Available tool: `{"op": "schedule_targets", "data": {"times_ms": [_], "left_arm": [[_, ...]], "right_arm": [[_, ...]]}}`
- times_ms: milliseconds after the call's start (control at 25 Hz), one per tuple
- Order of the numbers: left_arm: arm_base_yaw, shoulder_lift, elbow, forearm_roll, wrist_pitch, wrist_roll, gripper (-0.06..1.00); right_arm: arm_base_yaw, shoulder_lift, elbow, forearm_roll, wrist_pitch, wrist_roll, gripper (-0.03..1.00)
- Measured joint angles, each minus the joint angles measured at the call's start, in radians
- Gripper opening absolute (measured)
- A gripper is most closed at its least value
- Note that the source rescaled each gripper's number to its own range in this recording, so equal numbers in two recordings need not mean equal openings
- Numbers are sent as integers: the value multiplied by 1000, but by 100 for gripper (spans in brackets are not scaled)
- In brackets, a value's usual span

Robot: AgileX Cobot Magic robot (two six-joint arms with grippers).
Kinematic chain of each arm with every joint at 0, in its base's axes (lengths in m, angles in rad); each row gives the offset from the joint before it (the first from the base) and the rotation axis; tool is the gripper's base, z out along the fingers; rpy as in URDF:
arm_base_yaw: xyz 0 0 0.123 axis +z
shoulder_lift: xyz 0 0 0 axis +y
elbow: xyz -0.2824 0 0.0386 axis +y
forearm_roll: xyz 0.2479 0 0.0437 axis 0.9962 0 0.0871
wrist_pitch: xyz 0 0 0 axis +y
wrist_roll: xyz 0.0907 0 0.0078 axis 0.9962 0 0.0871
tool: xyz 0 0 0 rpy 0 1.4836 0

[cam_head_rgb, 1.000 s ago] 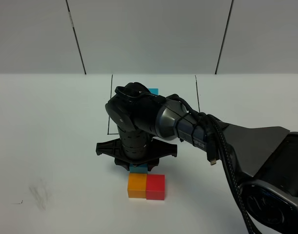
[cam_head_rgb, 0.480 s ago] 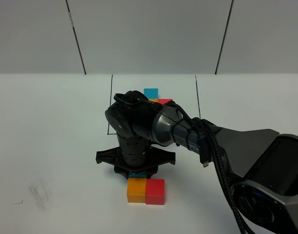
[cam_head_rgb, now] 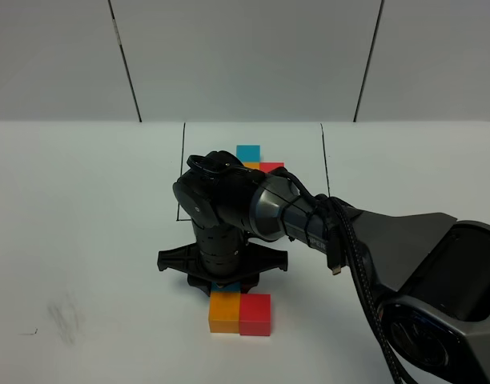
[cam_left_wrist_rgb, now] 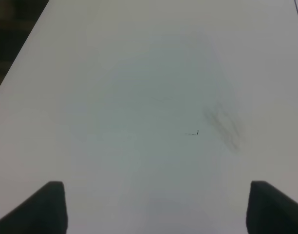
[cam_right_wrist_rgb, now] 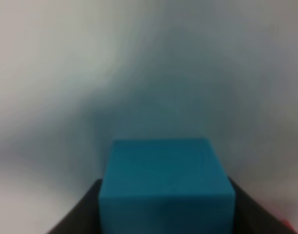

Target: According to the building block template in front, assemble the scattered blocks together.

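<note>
We see the blue cube (cam_right_wrist_rgb: 167, 183) clamped in the right claw (cam_head_rgb: 222, 282), just behind the orange cube (cam_head_rgb: 225, 311).

Orange touches the red cube (cam_head_rgb: 255, 313); the template (cam_head_rgb: 253, 159) lies beyond. Our left claw (cam_left_wrist_rgb: 154, 207) hangs spread over bare tabletop (cam_left_wrist_rgb: 139, 97).

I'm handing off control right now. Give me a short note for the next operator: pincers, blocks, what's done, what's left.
Right pincer: shut on the blue block, low over the table, just behind the orange block.
Left pincer: open, empty, over bare table.
Template: at the back, inside the black outline.
Done: orange block and red block sit joined side by side.
Left: seat the blue block against the orange one's far side as in the template, release, withdraw.
</note>
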Motion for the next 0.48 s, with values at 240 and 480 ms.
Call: {"op": "schedule_targets", "data": {"times_ms": [240, 480], "left_arm": [[0, 0, 0, 0, 0, 0, 63], [0, 0, 0, 0, 0, 0, 63]], "right_arm": [[0, 0, 0, -2, 0, 0, 0], [0, 0, 0, -9, 2, 0, 0]]}}
